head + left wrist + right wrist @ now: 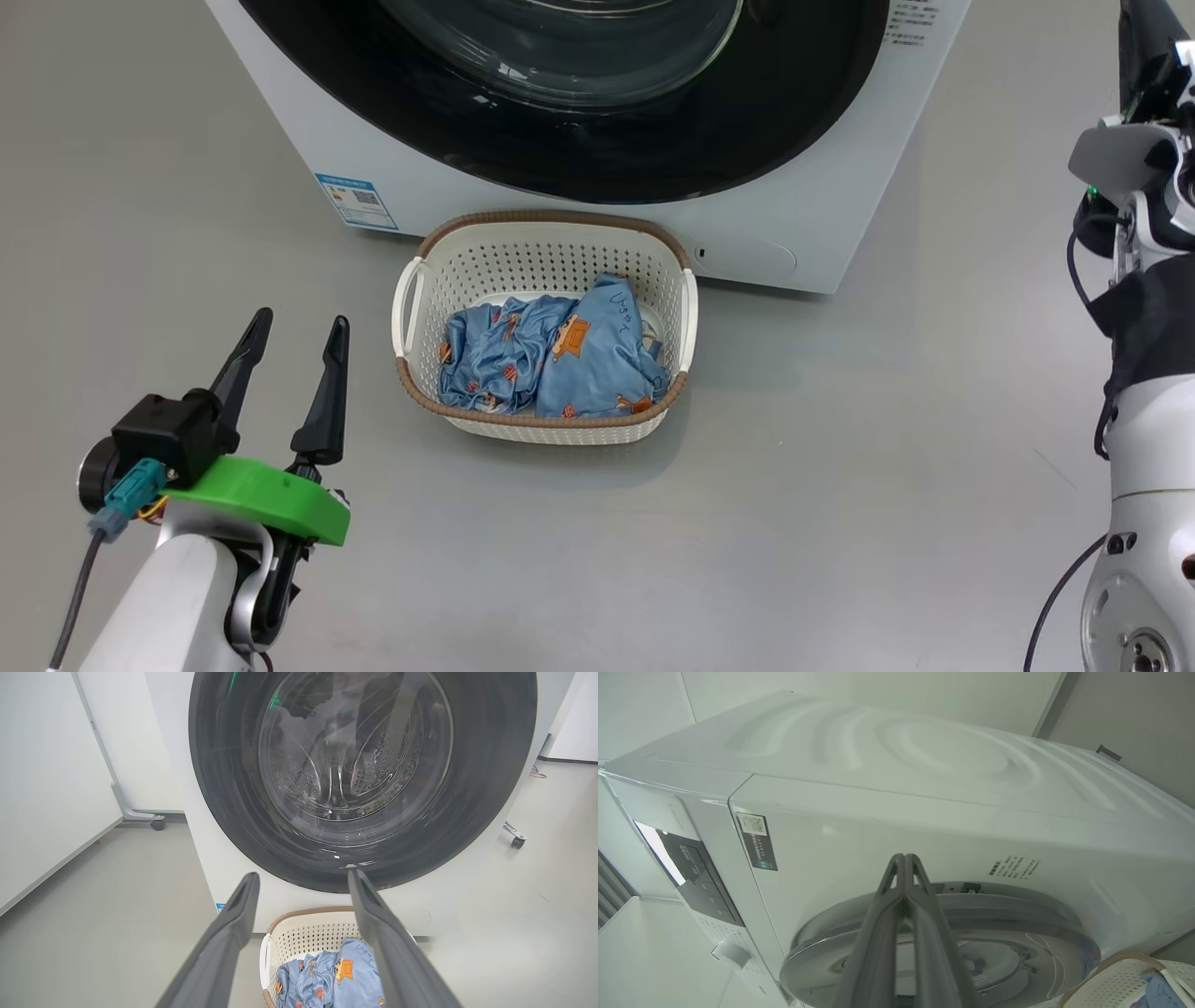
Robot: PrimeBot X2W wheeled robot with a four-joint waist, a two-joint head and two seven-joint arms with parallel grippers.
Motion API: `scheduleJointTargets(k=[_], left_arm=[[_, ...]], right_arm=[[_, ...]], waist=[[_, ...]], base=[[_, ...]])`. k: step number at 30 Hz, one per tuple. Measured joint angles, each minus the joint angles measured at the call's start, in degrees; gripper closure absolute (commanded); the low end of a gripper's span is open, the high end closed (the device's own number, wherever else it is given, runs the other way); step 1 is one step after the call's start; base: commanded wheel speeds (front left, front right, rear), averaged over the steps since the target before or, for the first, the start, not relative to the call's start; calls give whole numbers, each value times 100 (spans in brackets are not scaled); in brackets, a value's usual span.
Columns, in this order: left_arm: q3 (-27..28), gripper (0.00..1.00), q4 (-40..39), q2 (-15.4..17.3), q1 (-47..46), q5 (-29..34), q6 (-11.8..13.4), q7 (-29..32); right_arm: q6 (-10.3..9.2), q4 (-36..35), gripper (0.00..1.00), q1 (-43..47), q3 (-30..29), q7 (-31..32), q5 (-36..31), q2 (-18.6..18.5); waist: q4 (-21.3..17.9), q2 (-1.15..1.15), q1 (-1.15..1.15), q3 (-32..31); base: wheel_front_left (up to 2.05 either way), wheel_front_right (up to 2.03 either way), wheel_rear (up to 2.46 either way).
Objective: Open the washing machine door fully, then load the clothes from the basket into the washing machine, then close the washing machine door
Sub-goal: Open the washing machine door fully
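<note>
The washing machine (803, 233) stands at the top of the head view, and its glossy black door (560, 159) lies flat against its front. The cream basket (551, 261) sits on the floor before it and holds the light blue clothes (560, 355). My left gripper (302, 319) hovers open and empty to the left of the basket. In the left wrist view its fingers (303, 875) frame the door (224, 788), with the basket (303, 933) below them. My right gripper (904, 856) is shut on nothing. It points at the white front (878, 826) just beyond the door's rim (1017, 933).
My right arm (1148, 420) rises along the right edge of the head view. A white panel (46, 788) on castors (158, 823) stands left of the machine. The control panel (700, 877) and a knob (731, 954) show beside the door. Grey floor surrounds the basket.
</note>
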Motion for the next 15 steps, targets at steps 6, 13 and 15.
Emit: scheduleJointTargets(k=[6,13,15], left_arm=[[-15,0,-73,-27,-131,-10,0,0],[-25,0,-122,-149,-258,-63,0,0],[-24,0,-129,-165,-299,-69,0,0]], right_arm=[[-283,-3,100,-407,127,348,-18,-57],[-397,-8,100,-824,153,749,93,-100],[-432,4,100,-900,169,864,94,-122]], waist=[[99,0,0,173],[219,0,0,415],[255,0,0,487]], base=[[0,0,0],[0,0,0],[0,0,0]])
